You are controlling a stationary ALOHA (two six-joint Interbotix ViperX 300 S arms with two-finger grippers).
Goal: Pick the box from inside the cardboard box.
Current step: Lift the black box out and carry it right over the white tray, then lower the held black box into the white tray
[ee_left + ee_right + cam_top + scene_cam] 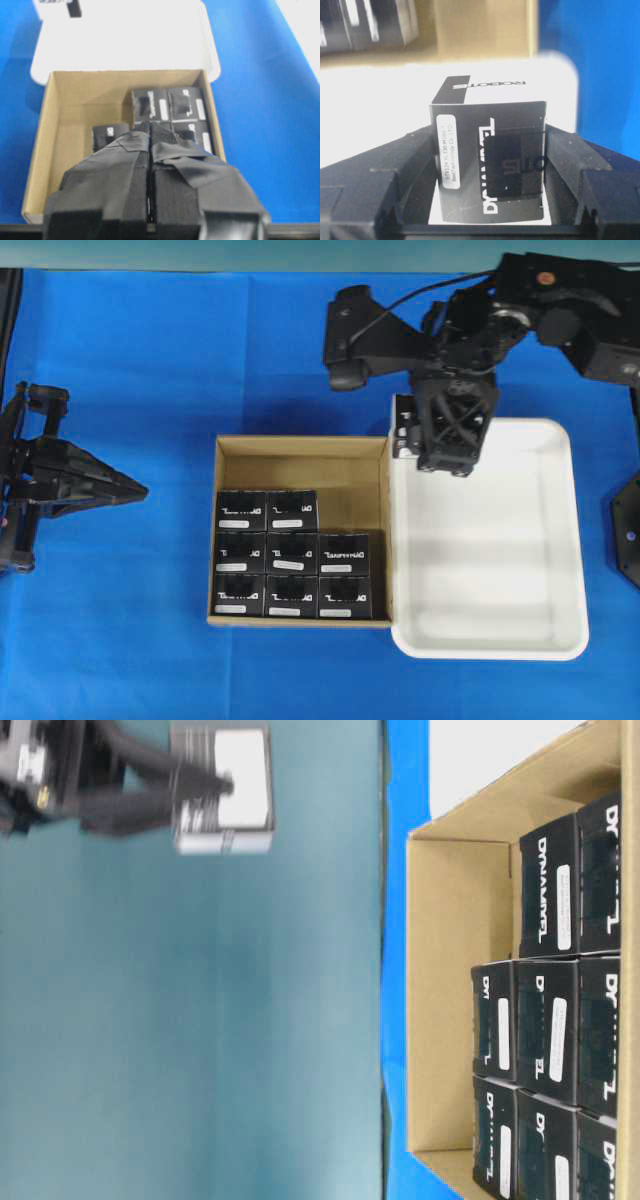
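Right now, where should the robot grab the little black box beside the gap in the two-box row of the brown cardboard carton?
Probably from straight above, by its side walls. The small black box sits upright, label up, tight against neighbours, but the brown cardboard carton is bare on its right, leaving finger room.

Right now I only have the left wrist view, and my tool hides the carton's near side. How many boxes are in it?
Observer: Eight boxes sit in the cardboard box; overhead shows one bare slot, beside the white tray.
Operator: And the ninth?
Observer: The right tool is clamped on the held box, raised off the table.
Operator: Where is it?
Observer: Above the tray's far corner nearest the cardboard box.
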